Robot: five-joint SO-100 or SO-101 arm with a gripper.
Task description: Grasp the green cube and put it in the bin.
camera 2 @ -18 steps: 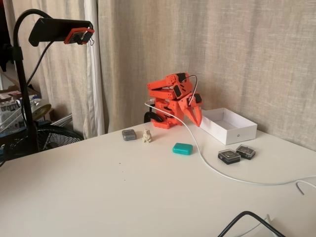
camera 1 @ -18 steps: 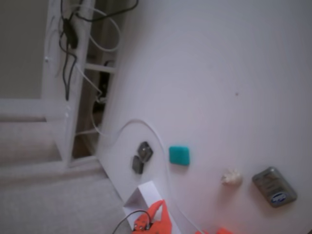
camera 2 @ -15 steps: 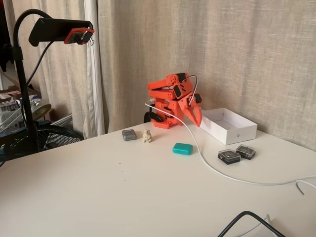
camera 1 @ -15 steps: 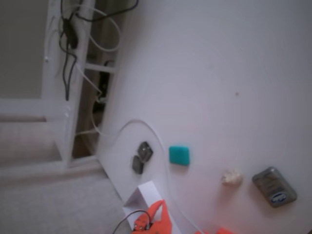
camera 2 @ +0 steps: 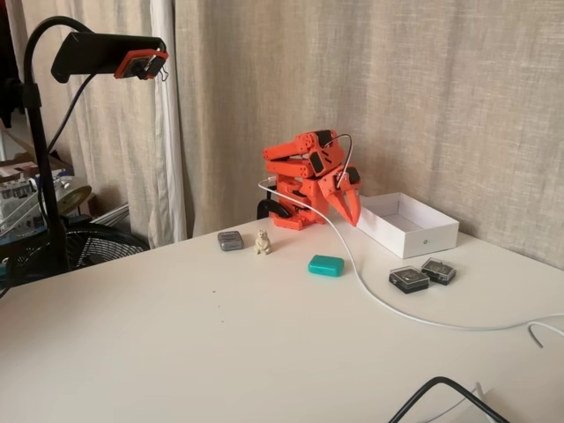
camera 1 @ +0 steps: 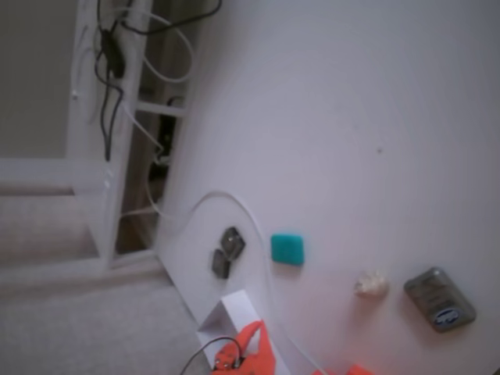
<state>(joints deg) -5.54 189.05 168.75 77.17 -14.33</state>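
Folded at rest with its pincer drawn closed and empty, the orange arm has yet to reach the green cube lying free on the worktop (at seven o'clock from the white bin).

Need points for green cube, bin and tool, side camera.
green cube [camera 2: 326,265], fixed view from the side, middle of its top face.
bin [camera 2: 423,238], same view, front wall.
tool [camera 2: 351,210], same view, between the downward-pointing fingertips.
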